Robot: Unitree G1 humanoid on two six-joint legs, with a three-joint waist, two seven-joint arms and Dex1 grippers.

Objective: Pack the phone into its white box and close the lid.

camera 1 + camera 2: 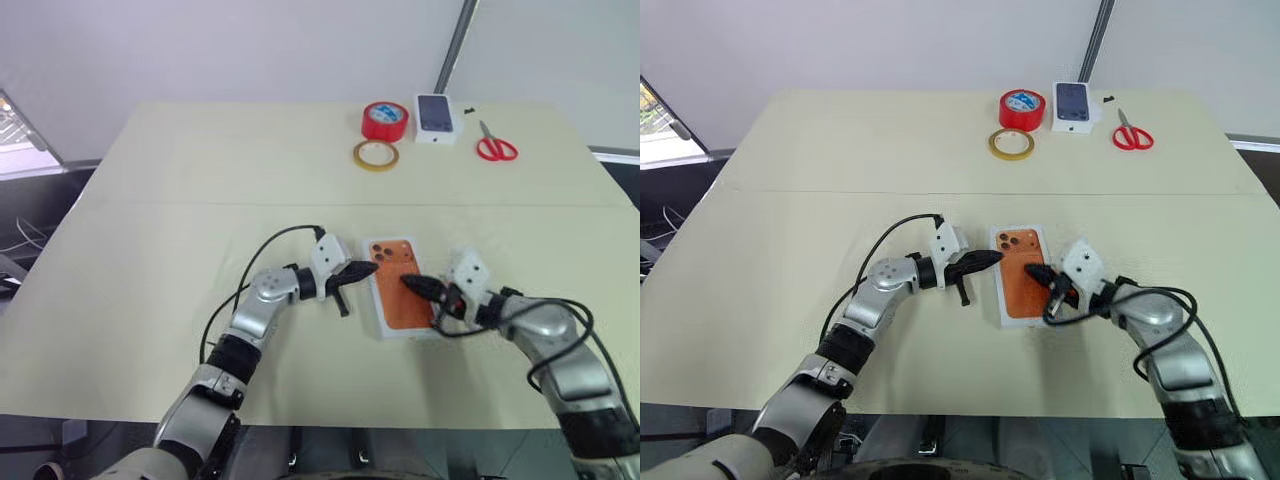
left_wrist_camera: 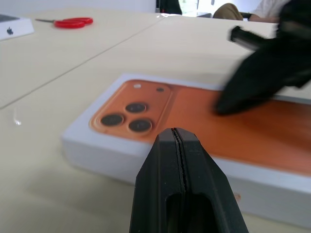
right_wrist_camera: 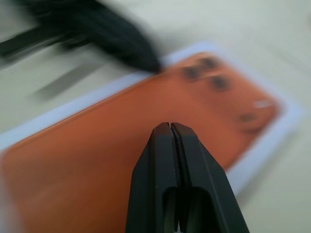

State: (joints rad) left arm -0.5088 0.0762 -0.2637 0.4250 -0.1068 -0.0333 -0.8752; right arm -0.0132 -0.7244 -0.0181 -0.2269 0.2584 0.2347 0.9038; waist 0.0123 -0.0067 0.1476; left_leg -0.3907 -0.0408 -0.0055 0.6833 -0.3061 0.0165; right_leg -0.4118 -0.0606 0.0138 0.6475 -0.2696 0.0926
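Both grippers, left gripper (image 1: 992,258) and right gripper (image 1: 1033,270), are closed and empty; press the lid (image 1: 1025,292) down evenly on both sides.

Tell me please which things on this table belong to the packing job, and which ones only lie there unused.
For the job:
- lid, printed with an orange phone, on the closed white box
- left gripper, shut, at the lid's edge
- right gripper, shut, over the lid

Just lying about, at the far edge:
- red tape roll
- clear tape roll
- small white box
- scissors
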